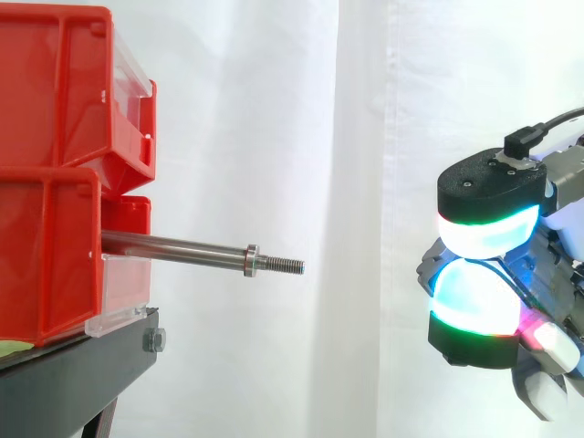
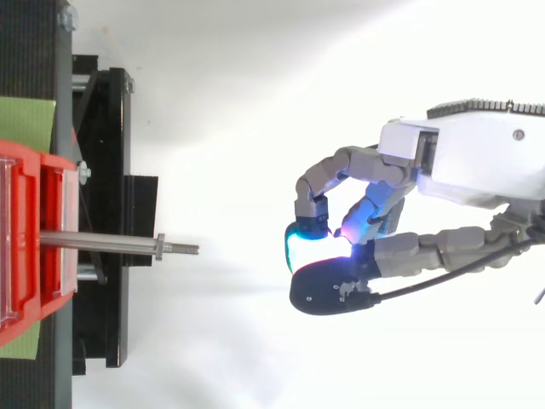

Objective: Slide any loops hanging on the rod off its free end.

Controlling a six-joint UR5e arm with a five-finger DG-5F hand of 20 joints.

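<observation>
**A:** rod status?

**B:** Rod (image 1: 182, 248) sticks out level from the front of the lower bin (image 1: 46, 265), a red one with a second bin (image 1: 55, 91) stacked on top. Both sit on the black stand (image 1: 82, 365). Nut (image 1: 251, 259) near the tip, threaded free end (image 1: 283, 265) just past it, pointing right.

**A:** hand?

**B:** Hand (image 2: 460, 162) is well apart from the rod, out beyond the free end and roughly in line with it in both views. Fingers curled, pads (image 1: 479, 292) pressed against each other, glowing cyan with green edges. White curtain (image 1: 365, 109) behind.
</observation>
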